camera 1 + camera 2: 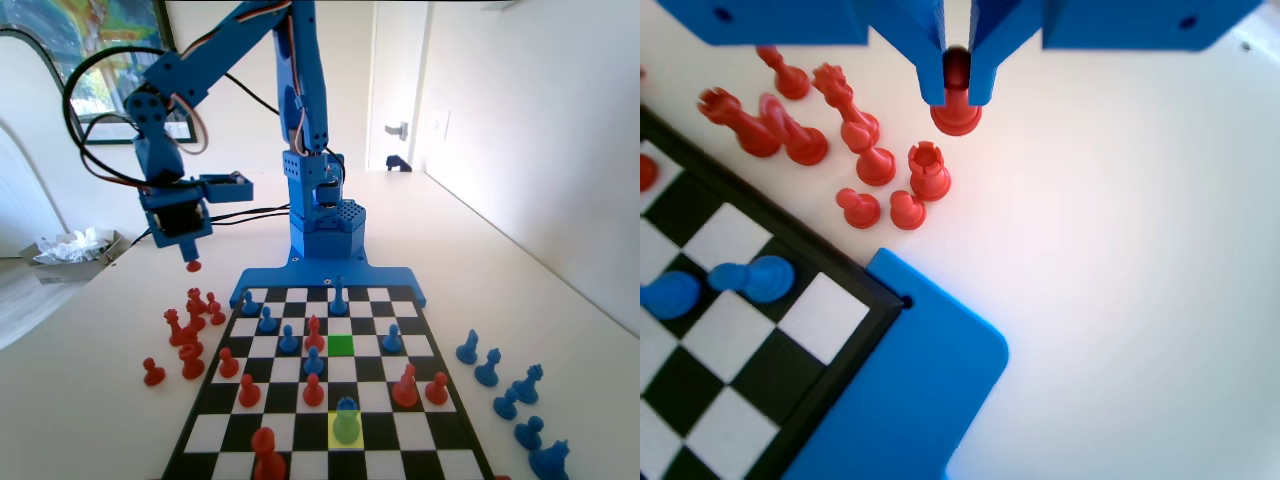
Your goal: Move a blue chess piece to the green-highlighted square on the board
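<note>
- The gripper (192, 262) hangs in the air off the board's left side in the fixed view, over the bare table (500, 260), and its two jaws are clamped on a small red piece (193, 265).
- From the wrist view that same red piece (956, 100) sits pinched between the jaws, head up in the gap and round base showing below them; I cannot tell how far above the tabletop it is.
- Just in front of it in the fixed view, on the table, stands a cluster of captured red pieces (855, 150), close together, off the board's corner.
- The blue chess piece (346, 419), with its wide ringed head and greenish body, stands upright on the yellow-highlighted square (346, 432) near the front of the fixed view.
- The green-highlighted square (341, 344) lies further up the same file, with nothing standing on it.
- The board (425, 440) carries a scatter of red and blue pieces; more blue pieces (505, 385) stand off its right edge.
- I can read no writing, label or brand anywhere.
</note>
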Robot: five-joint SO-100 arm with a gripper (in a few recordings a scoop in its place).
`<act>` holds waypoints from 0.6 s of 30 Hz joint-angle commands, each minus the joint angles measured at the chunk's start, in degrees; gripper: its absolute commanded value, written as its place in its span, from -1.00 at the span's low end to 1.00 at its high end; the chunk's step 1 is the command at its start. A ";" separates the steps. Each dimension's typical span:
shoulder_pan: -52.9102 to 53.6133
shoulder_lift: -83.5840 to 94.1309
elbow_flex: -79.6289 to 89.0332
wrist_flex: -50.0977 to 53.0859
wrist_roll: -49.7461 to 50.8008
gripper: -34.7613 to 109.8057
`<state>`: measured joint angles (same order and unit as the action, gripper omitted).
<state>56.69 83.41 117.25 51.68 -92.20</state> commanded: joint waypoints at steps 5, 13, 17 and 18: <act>0.09 8.44 11.87 -9.14 -5.71 -0.51; -0.09 9.05 18.11 -15.12 -6.59 -0.51; -0.79 8.44 21.71 -20.30 -6.94 -0.51; -0.88 8.26 22.32 -21.36 -6.94 -0.51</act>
<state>55.55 87.89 138.16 33.05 -98.35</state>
